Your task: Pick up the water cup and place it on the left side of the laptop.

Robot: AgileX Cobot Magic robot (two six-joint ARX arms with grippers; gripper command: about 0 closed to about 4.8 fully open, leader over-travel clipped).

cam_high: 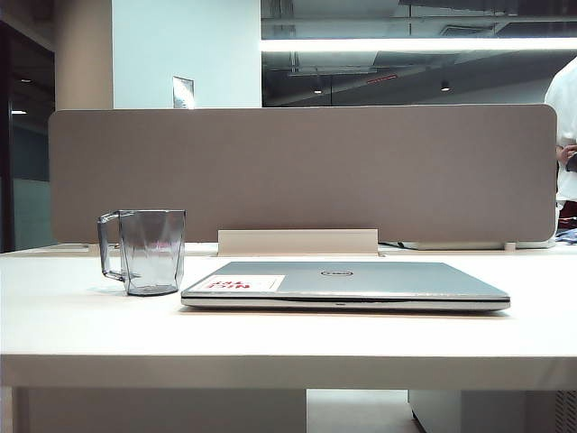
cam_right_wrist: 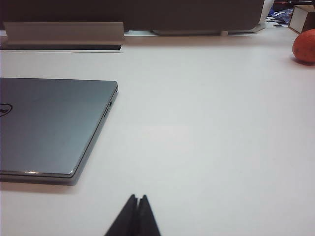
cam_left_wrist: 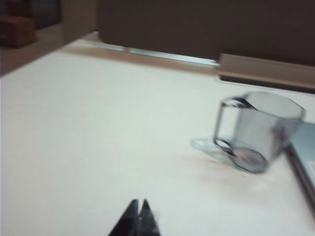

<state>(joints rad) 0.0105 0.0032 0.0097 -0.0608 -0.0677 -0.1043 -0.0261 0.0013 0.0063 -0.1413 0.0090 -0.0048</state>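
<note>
Cup [cam_high: 144, 251] stands upright on the desk [cam_high: 288, 334], just off the laptop's [cam_high: 347, 282] left edge, handle turned away from it, so the placing looks done. My left claw [cam_left_wrist: 138, 216] is pinched shut and empty, well short of the cup. My right claw [cam_right_wrist: 137, 214], shut and empty, hangs beyond the laptop's right edge.

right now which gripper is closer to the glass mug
Left. The left gripper, shut, is over bare table short of the glass mug. The right gripper, shut, is past the closed laptop, on its far side from the mug.
</note>
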